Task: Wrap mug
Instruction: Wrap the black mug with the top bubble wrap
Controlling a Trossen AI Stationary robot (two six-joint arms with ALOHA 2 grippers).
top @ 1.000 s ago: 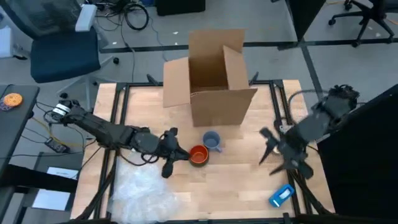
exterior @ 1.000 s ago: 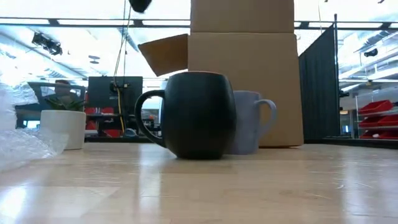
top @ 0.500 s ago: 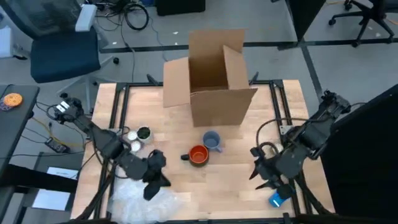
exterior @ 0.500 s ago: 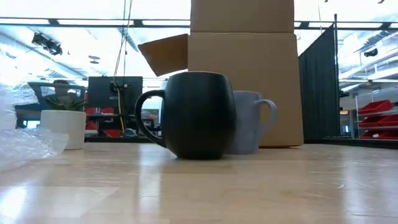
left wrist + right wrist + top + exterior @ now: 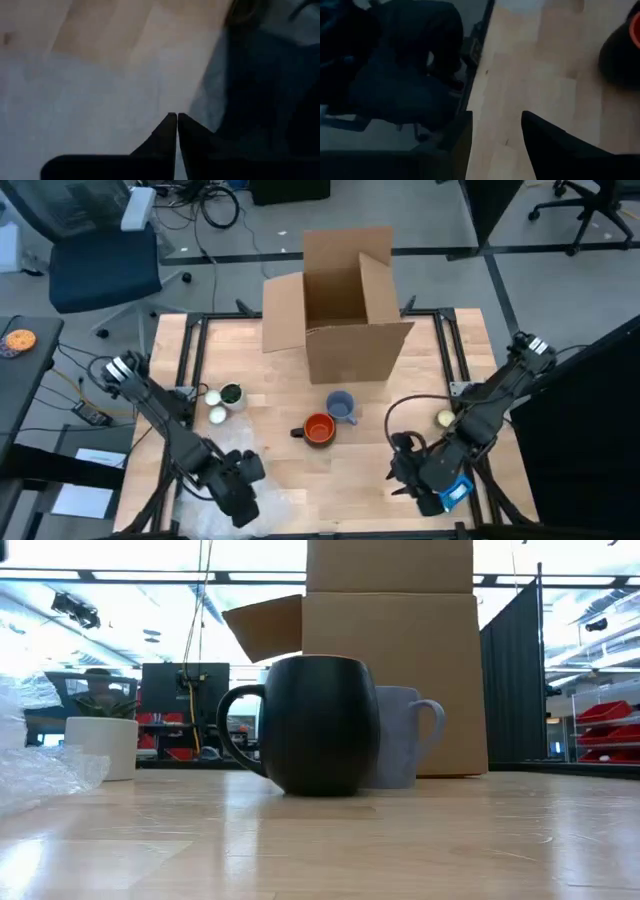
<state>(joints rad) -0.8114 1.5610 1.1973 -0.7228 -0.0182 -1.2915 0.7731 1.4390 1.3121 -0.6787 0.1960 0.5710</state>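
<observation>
Fetching wrap: left claw (image 5: 240,498), tips pressed together, sits over the crinkled clear bubble wrap (image 5: 215,498) at the bench's front-left corner; right claw (image 5: 405,472) parted, empty; next, pinch a sheet edge.

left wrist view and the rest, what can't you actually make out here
- Left wrist view: blurred; whether the left claw, tips together, pinches the bubble wrap cannot be told.
- High view: the blue object at the table's near edge is partly covered by the right claw.
- Low view: the black mug hides part of the grey mug; neither claw shows.
</observation>
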